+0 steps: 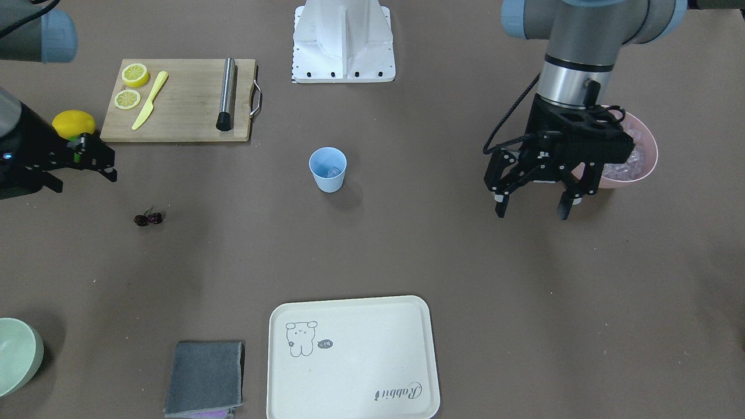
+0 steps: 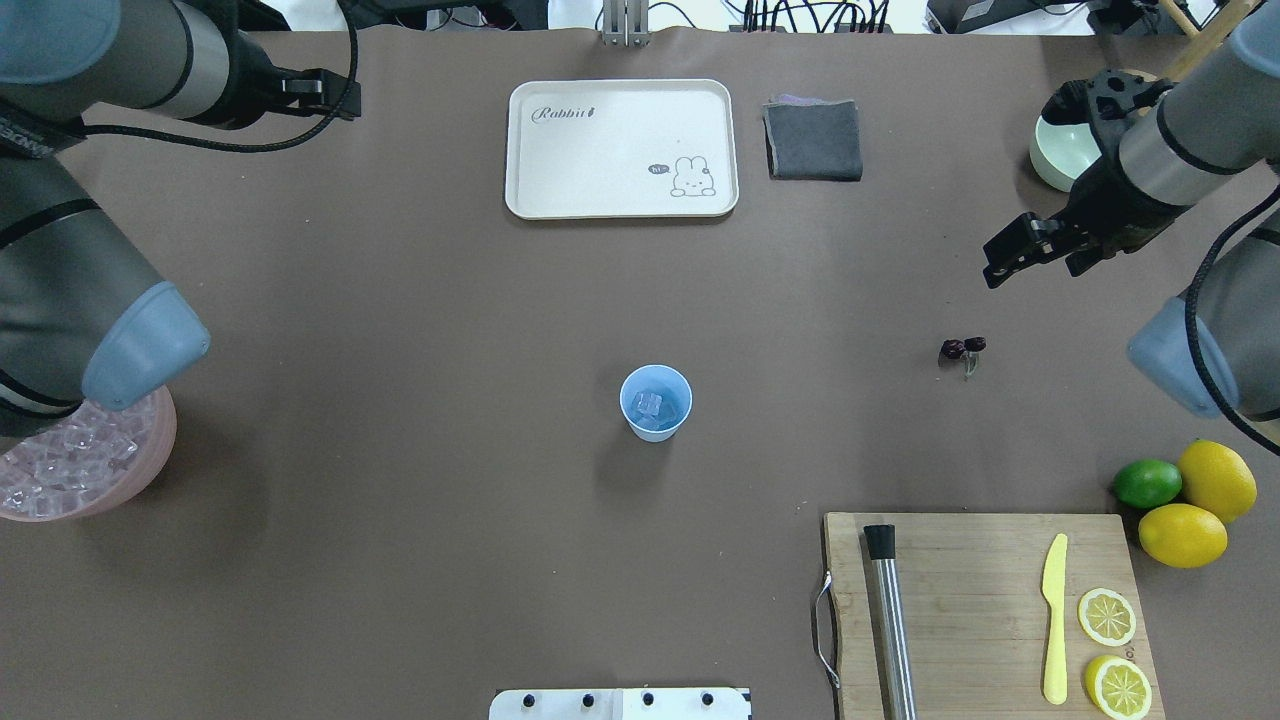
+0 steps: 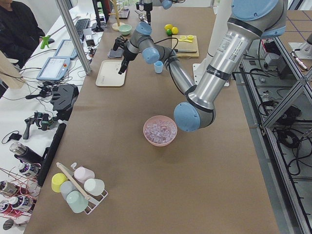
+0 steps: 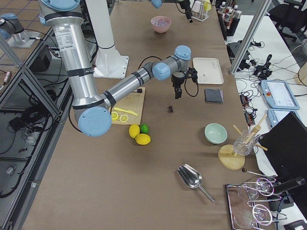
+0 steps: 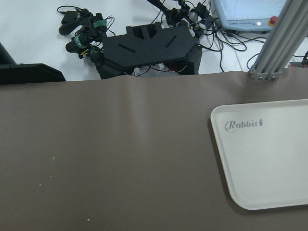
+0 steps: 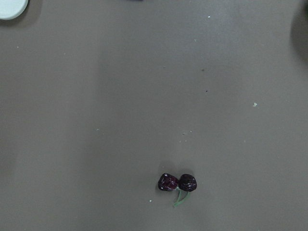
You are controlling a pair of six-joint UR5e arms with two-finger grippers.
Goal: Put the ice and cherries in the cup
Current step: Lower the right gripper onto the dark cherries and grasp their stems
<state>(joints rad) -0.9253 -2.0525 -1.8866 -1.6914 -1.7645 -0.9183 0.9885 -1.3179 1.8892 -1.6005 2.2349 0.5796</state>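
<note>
Cherries (image 2: 962, 347) lie near the right end effector (image 2: 1030, 265), on its robot side. It's apart and empty. Left end effector (image 1: 531, 210), apart too, is much farther.

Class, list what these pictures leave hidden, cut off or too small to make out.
Ice in the cup: overhead and front views, too small to count.
Pink bowl: front view, left end effector covers part; overhead, left arm covers part.
Pale green bowl: front view, cut by the edge; overhead, right arm hides part.
Cherries: stems too thin to trace outside the right wrist view.
</note>
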